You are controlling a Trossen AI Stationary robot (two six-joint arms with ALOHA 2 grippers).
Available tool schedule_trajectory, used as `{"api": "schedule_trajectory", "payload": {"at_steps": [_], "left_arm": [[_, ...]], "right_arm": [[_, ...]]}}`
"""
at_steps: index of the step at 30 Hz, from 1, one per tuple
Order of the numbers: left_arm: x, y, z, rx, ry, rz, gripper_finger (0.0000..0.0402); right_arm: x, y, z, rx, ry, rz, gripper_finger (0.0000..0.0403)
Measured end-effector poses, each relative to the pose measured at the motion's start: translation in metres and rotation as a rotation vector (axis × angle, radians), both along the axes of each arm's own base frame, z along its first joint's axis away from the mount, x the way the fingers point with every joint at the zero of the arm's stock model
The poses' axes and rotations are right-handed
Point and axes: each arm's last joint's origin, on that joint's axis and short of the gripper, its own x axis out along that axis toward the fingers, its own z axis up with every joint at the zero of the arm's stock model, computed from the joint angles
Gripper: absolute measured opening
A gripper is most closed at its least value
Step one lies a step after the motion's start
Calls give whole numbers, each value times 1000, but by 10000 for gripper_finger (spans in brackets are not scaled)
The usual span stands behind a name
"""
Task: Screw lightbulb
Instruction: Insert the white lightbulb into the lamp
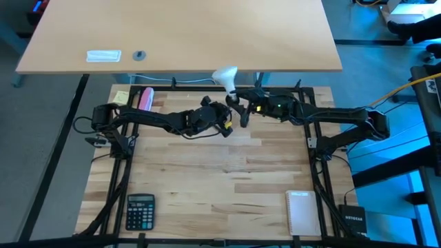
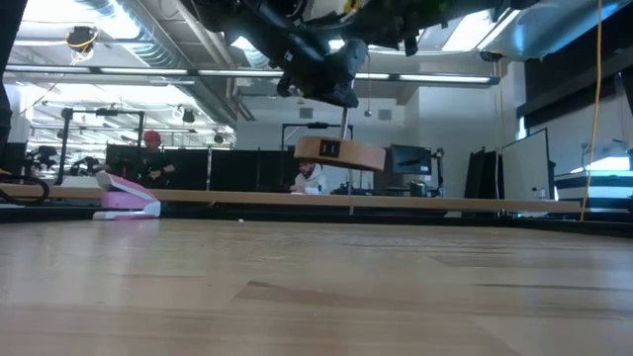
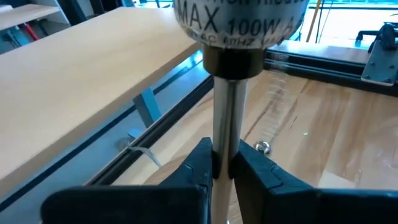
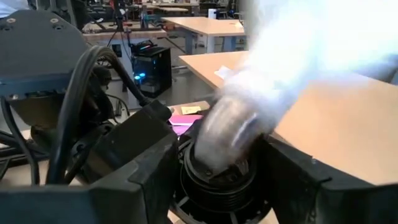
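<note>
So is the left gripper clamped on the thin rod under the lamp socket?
Yes. In the left wrist view the left gripper has both fingers pressed against the thin rod just below the socket.

Beyond my workbench (image 1: 207, 179): a pale desk (image 1: 179, 34), grey floor (image 1: 372, 55), ceiling strip lights (image 2: 425, 77), monitors (image 2: 406, 158).

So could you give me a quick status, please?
Left gripper shut on socket stem. Right gripper around lightbulb, base at socket. Nothing visibly in the way.

One lightbulb (image 1: 225, 75), one calculator (image 1: 140, 210), one notepad (image 1: 300, 212), two arms.
</note>
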Motion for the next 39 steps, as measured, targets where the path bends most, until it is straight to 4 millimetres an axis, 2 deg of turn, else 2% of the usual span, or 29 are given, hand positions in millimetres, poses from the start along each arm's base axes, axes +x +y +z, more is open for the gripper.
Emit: {"api": "schedule_trajectory", "payload": {"at_steps": [5,12,18,22,26,33,39], "left_arm": [[0,-2,-2,10,31,-13,29],[-10,-33,-24,-58,264,-83,29],[-20,-50,-40,-90,334,-88,29],[-23,-55,-47,-104,343,-91,29],[-25,-52,-51,-137,297,-153,29],[-36,-43,-75,-161,74,-244,29],[-46,-38,-88,-158,27,-268,29]], "right_arm": [[0,1,-1,-28,26,28,217],[-5,7,-16,36,186,197,218],[-9,9,-28,52,322,215,218],[-12,9,-33,54,382,222,218],[-14,10,-37,45,405,226,218],[-17,10,-46,50,422,221,218],[-27,12,-35,21,395,205,218]]}}
